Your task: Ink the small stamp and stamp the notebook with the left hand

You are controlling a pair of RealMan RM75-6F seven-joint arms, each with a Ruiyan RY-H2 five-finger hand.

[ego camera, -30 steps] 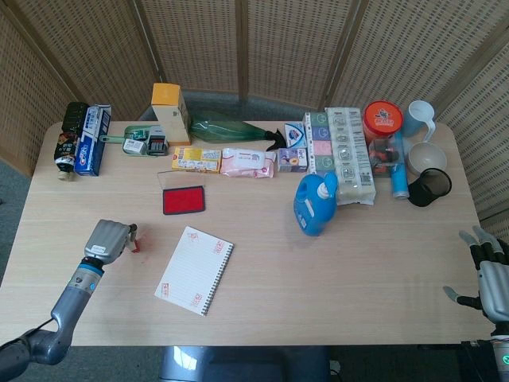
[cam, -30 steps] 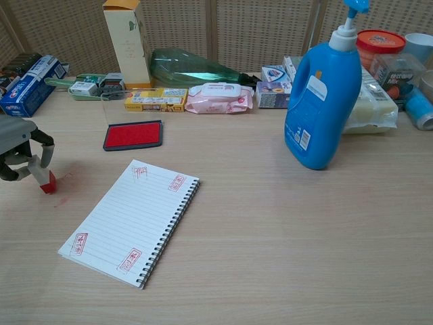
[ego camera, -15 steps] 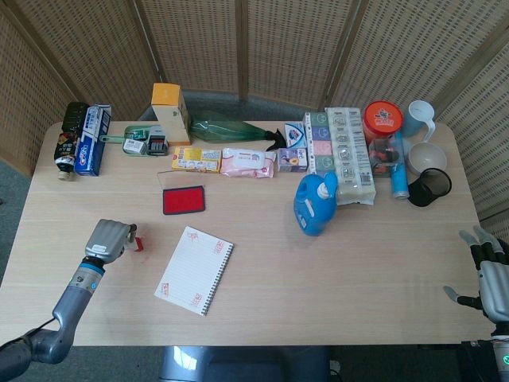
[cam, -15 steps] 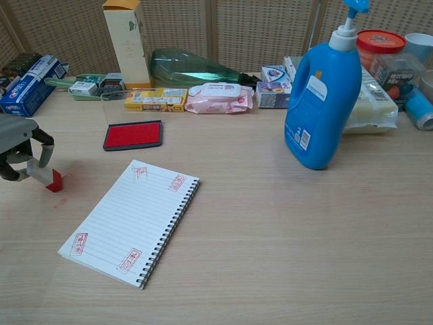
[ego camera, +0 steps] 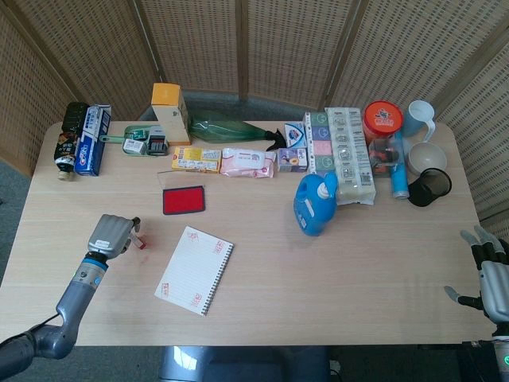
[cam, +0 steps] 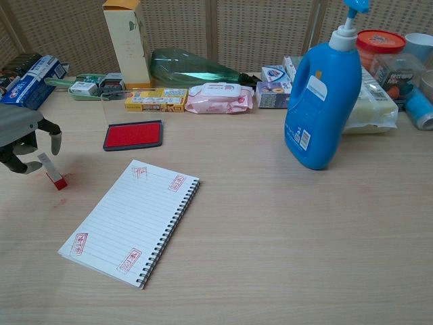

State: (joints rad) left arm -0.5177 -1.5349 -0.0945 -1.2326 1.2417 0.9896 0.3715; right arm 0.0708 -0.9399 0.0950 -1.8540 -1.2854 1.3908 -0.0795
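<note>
We see the left hand (cam: 24, 139) at about nine o'clock on the bench (ego camera: 342, 270), low over the wood, with its fingers (cam: 55, 139) curled downward and spread apart; the small stamp (cam: 53, 171) stands tilted on the bench just under those fingers, its red inked end down on the wood and its pale stem leaning up toward the hand. In the chest view the fingers look apart from the stem, so we read the hand as loosened and holding nothing, though we cannot tell for sure whether one finger touches the stem. The notebook (ego camera: 195, 270) lies flat and open at roughly seven o'clock from the bench's middle, just to the three o'clock side of the stamp, its spiral binding along the far edge from the hand and several red stamp marks showing on its lined page. The red ink pad (ego camera: 184, 200) sits at twelve o'clock from the notebook, near it but apart. A blue detergent bottle (cam: 322, 95) stands upright near the bench's middle, at about two o'clock from the notebook. Along the twelve o'clock edge we see a row of boxes and packets, among them a tall yellow carton (ego camera: 171, 112) and a pink wipes pack (ego camera: 248, 161). The right hand (ego camera: 489, 273) rests at the four o'clock corner, fingers spread, with nothing in it.
</note>
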